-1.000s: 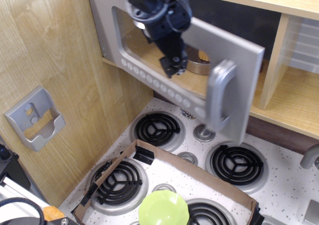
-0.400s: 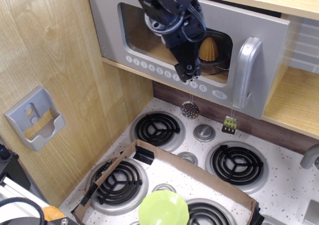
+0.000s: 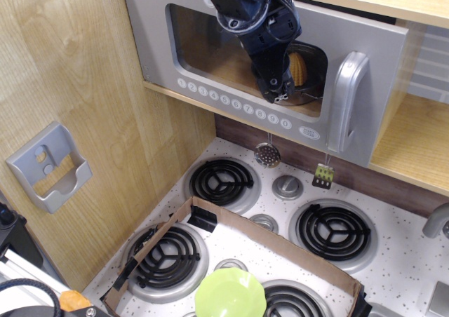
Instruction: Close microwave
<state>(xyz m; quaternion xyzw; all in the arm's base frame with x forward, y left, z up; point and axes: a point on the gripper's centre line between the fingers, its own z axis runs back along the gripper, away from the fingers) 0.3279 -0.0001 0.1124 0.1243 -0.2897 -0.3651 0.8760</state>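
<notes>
The microwave [image 3: 210, 57] door sits flush shut, the end effector [image 3: 279, 95] against its window, jaws seemingly closed, though blurred.

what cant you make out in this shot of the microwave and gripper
- Gripper: its fingertips are dark and small against the microwave door, so open or shut is unclear.
- Yellow ridged object inside: half hidden by the arm.
- Green plate: cut off by the bottom edge.
</notes>
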